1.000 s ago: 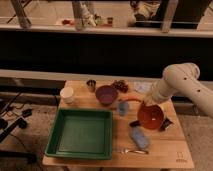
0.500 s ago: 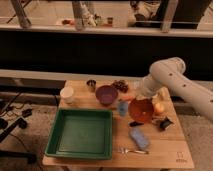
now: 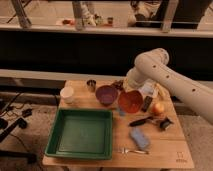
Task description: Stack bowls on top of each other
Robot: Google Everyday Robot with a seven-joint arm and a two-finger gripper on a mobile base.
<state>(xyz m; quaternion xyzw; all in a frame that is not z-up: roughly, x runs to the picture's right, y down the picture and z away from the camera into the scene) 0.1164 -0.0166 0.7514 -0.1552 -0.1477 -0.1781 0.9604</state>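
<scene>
Change: orange bowl (image 3: 131,102) moved left, now tilted just beside the purple bowl (image 3: 106,94).
Grip: tool (image 3: 132,90) clamped on its rim, I think, over the table (image 3: 165,150).

**Orange-red bowl held tilted beside purple-maroon bowl**

The gripper (image 3: 133,92) is seen at the far rim of the orange-red bowl (image 3: 130,102), clamped on it. The bowl is tipped with its opening turned toward the camera, just right of the purple-maroon bowl (image 3: 106,94). Whether the rims touch cannot be told. The purple-maroon bowl is sat upright on the wooden table (image 3: 161,146). A green tray (image 3: 82,132) is placed front-left, with a white paper cup (image 3: 67,94) behind it. A fork (image 3: 134,150) is laid at the front edge.
</scene>
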